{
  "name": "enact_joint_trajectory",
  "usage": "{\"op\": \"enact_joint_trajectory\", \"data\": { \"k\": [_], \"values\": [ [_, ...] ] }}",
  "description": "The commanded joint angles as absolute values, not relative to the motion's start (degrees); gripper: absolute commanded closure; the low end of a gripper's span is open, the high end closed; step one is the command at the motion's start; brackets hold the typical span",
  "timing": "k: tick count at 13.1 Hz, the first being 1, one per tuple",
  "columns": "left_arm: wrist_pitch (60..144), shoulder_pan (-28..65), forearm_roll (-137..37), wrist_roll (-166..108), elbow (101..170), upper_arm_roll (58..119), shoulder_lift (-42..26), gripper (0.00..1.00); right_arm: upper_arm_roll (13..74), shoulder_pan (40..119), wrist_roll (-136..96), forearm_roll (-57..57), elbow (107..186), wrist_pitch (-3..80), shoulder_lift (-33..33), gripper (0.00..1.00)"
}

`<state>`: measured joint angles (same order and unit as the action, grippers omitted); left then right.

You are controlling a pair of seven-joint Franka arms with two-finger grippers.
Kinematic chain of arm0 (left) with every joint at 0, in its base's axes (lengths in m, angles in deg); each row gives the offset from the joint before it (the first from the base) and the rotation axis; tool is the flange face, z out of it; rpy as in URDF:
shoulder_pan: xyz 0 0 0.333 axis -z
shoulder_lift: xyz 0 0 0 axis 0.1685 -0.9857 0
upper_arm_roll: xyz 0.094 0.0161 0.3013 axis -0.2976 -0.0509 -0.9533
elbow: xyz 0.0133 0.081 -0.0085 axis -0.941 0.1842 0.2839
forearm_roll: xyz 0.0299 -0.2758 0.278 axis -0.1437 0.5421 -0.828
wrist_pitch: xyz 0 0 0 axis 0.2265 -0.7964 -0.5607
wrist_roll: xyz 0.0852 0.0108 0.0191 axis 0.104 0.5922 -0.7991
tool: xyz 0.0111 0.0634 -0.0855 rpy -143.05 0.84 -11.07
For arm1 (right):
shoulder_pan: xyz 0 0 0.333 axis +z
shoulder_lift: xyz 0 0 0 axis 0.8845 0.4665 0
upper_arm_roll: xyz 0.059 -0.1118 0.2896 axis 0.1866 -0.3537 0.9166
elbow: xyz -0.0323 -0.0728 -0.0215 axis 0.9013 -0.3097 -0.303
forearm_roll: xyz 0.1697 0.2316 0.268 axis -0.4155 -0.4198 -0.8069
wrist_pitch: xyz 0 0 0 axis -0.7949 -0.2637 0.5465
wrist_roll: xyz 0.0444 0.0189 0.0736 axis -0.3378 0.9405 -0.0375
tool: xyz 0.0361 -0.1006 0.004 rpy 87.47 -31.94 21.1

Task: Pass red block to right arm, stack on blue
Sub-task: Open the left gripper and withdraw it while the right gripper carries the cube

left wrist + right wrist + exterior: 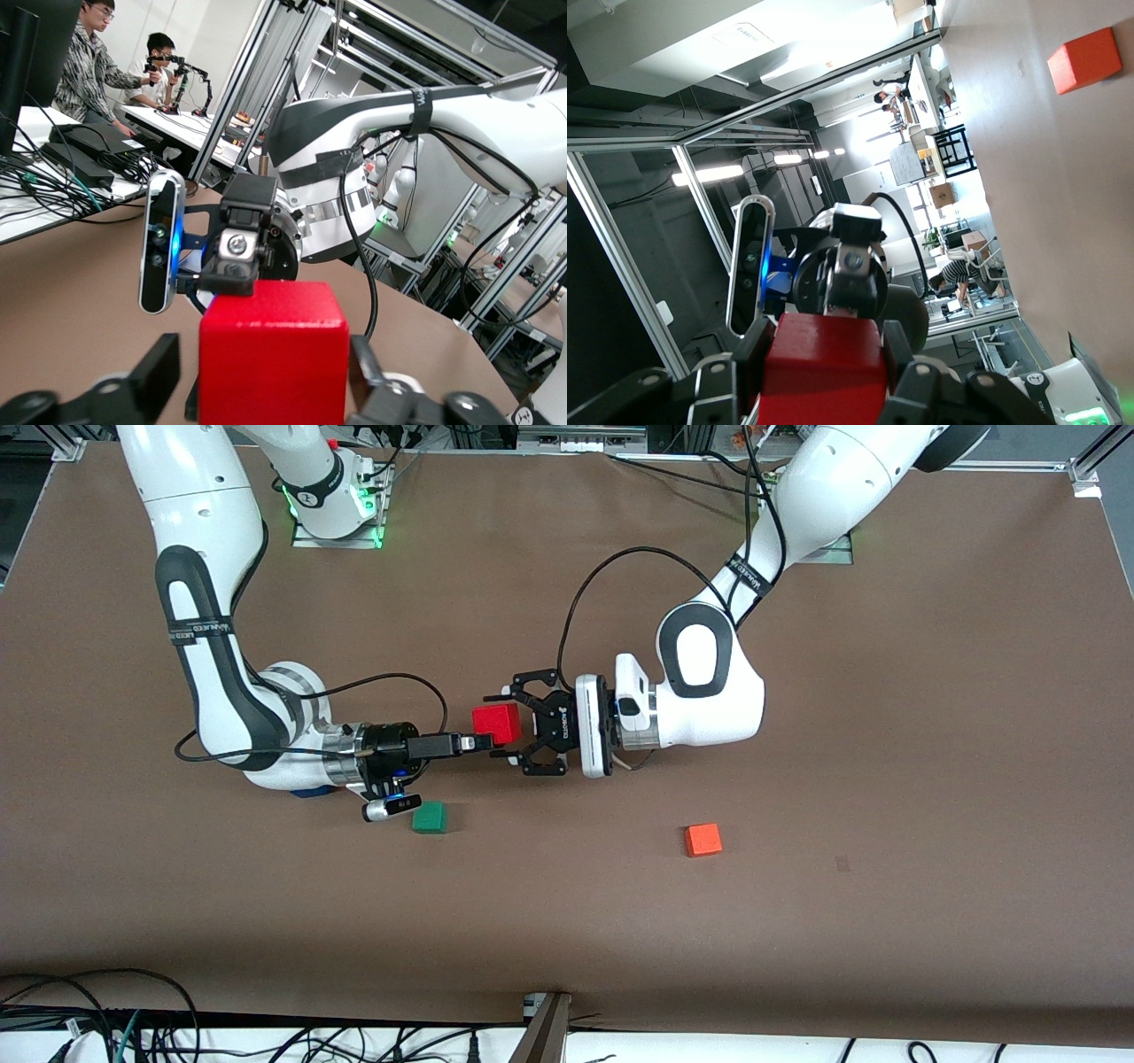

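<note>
Above brown table (886,779), red block (496,723) sits between both grippers.

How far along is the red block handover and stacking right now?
Done: red block brought up between both grippers. In hand: right gripper appears clamped on it; left gripper jaws stand spread around it. Remaining: stacking it on the blue cube, barely visible under the right wrist.

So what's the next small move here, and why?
Probably the left gripper should back straight off toward its own end of the table. Its jaws stand open on either side of the red block, while the right gripper appears shut on it, so the block looks handed over. The blue block peeks out beneath the right arm's wrist.
</note>
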<state>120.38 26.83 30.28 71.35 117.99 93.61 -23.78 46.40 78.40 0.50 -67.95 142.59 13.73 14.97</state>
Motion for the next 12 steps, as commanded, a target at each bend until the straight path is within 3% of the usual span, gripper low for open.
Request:
{"op": "enact_joint_trajectory", "data": {
  "k": [1,6,12],
  "values": [
    [119.78,26.66,32.32,72.64,118.0,93.58,-23.39,0.0,46.18,78.28,0.78,-68.98,143.84,13.39,13.43,1.0],
    [119.77,23.51,31.36,72.12,122.04,93.15,-16.63,0.0,40.03,78.19,0.95,-55.21,141.12,12.69,12.91,1.0],
    [118.38,17.18,16.18,62.56,125.65,93.06,-12.4,0.0,33.19,77.49,1.82,-24.99,132.16,13.83,12.9,1.0]
  ]
}}
